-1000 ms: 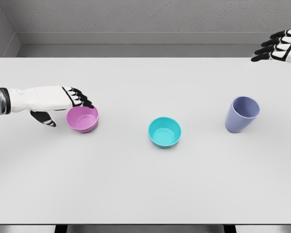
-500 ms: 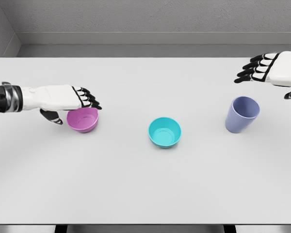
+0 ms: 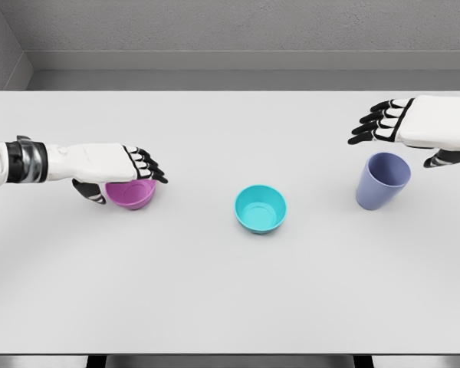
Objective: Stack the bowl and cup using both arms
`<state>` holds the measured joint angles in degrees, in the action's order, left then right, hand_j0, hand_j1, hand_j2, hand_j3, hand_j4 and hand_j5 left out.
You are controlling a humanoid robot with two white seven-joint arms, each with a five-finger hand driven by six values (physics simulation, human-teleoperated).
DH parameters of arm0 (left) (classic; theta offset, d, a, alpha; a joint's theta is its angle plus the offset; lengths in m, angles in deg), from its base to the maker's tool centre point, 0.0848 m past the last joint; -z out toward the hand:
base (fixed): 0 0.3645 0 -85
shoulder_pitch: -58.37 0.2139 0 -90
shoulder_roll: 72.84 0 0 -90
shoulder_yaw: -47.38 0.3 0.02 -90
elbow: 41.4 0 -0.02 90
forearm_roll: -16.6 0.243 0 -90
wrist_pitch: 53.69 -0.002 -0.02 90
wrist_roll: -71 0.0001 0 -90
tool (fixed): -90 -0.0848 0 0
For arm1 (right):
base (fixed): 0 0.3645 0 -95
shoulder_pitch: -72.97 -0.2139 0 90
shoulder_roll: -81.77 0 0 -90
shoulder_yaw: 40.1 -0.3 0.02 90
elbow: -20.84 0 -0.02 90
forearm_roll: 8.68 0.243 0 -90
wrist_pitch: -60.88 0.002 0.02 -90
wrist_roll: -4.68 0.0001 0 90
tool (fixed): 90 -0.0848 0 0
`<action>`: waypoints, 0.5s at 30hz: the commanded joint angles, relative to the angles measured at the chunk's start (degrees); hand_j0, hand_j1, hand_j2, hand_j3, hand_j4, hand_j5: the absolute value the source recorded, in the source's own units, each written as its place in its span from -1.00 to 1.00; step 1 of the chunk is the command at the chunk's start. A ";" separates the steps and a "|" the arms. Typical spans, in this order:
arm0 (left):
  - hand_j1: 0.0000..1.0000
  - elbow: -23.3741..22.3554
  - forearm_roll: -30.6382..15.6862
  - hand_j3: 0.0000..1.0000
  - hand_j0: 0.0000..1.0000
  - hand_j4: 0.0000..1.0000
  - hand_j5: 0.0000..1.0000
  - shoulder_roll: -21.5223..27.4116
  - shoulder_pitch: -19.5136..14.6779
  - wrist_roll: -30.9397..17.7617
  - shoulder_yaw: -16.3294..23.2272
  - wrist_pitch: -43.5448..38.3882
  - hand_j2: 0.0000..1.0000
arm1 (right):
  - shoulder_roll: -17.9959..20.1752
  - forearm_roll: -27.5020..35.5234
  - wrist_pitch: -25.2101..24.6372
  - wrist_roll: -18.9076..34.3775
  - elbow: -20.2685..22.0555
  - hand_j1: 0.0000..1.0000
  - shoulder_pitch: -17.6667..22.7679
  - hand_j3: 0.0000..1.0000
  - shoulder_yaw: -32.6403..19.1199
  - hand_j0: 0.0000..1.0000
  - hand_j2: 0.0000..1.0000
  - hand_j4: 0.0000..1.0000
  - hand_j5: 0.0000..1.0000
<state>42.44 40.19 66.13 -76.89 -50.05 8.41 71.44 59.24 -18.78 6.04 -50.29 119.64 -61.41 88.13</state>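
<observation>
Stacking has not begun, by the look of it: the pink bowl (image 3: 131, 193), the teal bowl (image 3: 261, 208) and the cup (image 3: 382, 180) each stand alone on the table (image 3: 230, 291), well apart in a rough row from left to right. The teal bowl sits in the middle with nothing in it and no hand near it. The left hand (image 3: 115, 165) lies flat over the pink bowl, palm down, fingers (image 3: 146, 165) stretched out over the rim and the thumb hanging at the bowl's near left side; it looks spread rather than clamped, and I judge that it holds nothing yet. The right hand (image 3: 414, 123) hovers above and behind the cup, fingers likewise extended and apart, with the thumb off to the right of the cup's rim; no grasp there either. So both reaches are roughly in place, while both grasps, both lifts and the nesting itself are left to do. Much of the pink bowl's rim is covered by the left hand, so whether any finger touches it cannot be told. The right wrist is cut off by the picture's edge, and the gap in height between that hand and the cup is hard to judge from this one view.
</observation>
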 commanded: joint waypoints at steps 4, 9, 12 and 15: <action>1.00 -0.09 0.93 1.00 1.00 1.00 1.00 -0.63 -0.09 -0.06 0.04 -0.13 1.00 | 0.30 0.17 -0.16 -0.03 0.43 1.00 -0.09 1.00 1.50 1.00 1.00 1.00 1.00; 1.00 -0.09 0.93 1.00 1.00 1.00 1.00 -0.71 -0.09 -0.06 0.13 -0.13 1.00 | 0.39 0.17 -0.16 -0.03 0.78 1.00 -0.09 1.00 2.29 1.00 1.00 1.00 1.00; 1.00 -0.09 0.93 1.00 1.00 1.00 1.00 -0.71 -0.09 -0.06 0.22 -0.13 1.00 | 0.56 0.17 -0.16 -0.03 0.78 1.00 -0.18 1.00 2.56 1.00 1.00 1.00 1.00; 1.00 -0.09 0.93 1.00 1.00 1.00 1.00 -0.63 -0.09 -0.06 0.22 -0.13 1.00 | 0.56 0.17 -0.16 -0.03 0.78 1.00 -0.09 1.00 3.17 1.00 1.00 1.00 1.00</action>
<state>42.36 41.38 65.42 -76.98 -50.13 8.66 71.44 59.69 -18.87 6.04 -50.30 120.40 -61.50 90.91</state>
